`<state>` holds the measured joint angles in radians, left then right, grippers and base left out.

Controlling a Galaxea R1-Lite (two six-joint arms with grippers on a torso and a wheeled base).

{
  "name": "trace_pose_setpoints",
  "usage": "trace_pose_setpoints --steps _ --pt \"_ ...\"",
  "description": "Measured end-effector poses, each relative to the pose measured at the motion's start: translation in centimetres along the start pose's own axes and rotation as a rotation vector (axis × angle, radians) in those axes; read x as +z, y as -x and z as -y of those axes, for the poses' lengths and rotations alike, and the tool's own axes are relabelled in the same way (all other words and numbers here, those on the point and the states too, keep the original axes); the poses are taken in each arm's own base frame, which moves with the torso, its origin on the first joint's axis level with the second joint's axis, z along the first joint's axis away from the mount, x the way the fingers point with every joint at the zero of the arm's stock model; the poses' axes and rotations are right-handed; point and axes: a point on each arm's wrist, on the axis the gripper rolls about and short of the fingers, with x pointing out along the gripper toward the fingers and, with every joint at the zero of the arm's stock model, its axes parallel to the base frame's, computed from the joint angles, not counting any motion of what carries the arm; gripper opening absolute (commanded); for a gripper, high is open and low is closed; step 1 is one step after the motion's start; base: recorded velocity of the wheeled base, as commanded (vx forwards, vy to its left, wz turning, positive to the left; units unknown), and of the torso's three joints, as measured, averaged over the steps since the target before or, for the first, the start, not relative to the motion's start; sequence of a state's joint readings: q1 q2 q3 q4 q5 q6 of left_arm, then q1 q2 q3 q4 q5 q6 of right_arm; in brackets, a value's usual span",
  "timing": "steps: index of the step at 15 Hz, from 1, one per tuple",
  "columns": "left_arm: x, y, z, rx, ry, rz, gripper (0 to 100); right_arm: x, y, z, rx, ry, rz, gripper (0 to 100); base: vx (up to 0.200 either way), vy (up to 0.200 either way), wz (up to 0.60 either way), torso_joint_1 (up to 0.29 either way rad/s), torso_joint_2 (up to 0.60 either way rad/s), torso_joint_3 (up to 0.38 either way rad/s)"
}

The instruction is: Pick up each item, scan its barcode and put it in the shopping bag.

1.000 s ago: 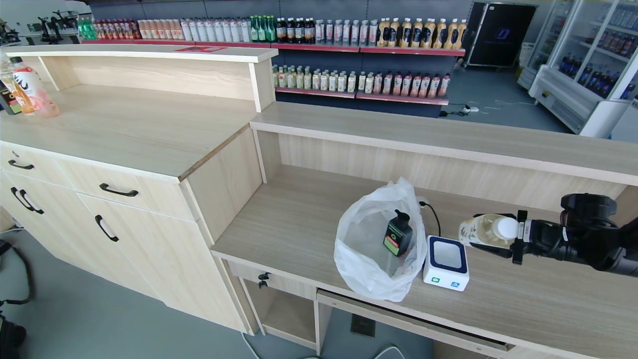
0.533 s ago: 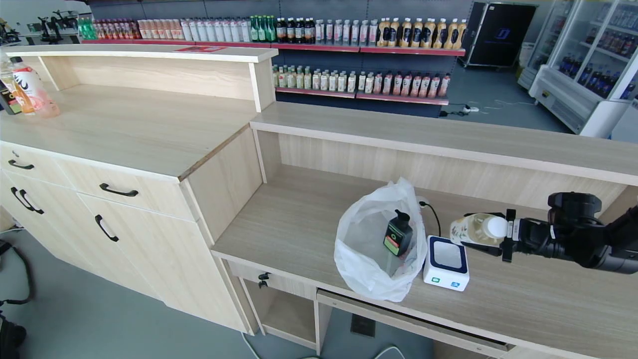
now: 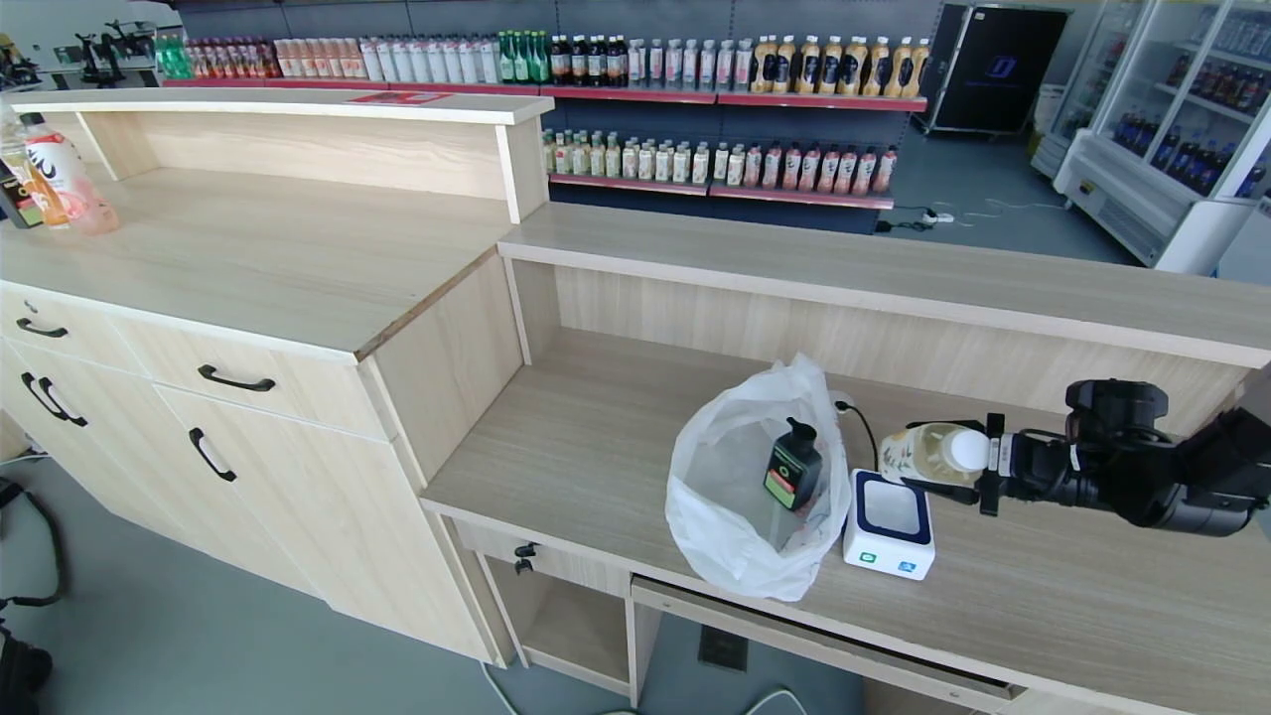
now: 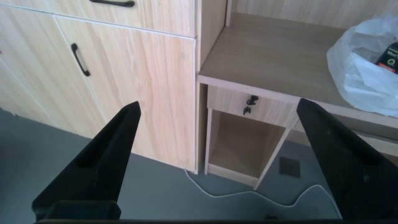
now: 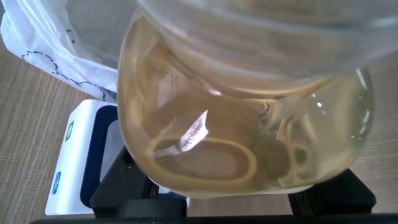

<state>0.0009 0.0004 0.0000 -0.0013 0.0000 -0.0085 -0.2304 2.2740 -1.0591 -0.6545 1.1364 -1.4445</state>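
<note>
Near scanner (image 3: 888,523), jaws tight on bottle (image 3: 923,455)

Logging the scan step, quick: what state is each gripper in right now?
Left gripper: open, holding nothing.
Right gripper: closed, holding the drink bottle.

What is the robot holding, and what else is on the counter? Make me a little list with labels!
Right gripper: shut on a bottle of yellowish drink, held sideways
Where: in the air at the far edge of the scanner
Scanner: white box, dark top, on the counter
Shopping bag: white, open, beside the scanner
Inside it: dark pump bottle
Left gripper: open, empty
</note>
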Motion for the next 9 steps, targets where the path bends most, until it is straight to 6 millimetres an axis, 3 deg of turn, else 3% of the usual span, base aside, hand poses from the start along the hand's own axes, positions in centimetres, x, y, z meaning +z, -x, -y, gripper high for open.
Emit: trace_pose_setpoints --steps 9 --pt "0.0 0.0 0.0 0.0 -0.001 0.0 100 -0.48 -1.08 0.04 -0.001 0.03 0.016 0 0.0 0.0 0.0 0.0 0.0 0.0"
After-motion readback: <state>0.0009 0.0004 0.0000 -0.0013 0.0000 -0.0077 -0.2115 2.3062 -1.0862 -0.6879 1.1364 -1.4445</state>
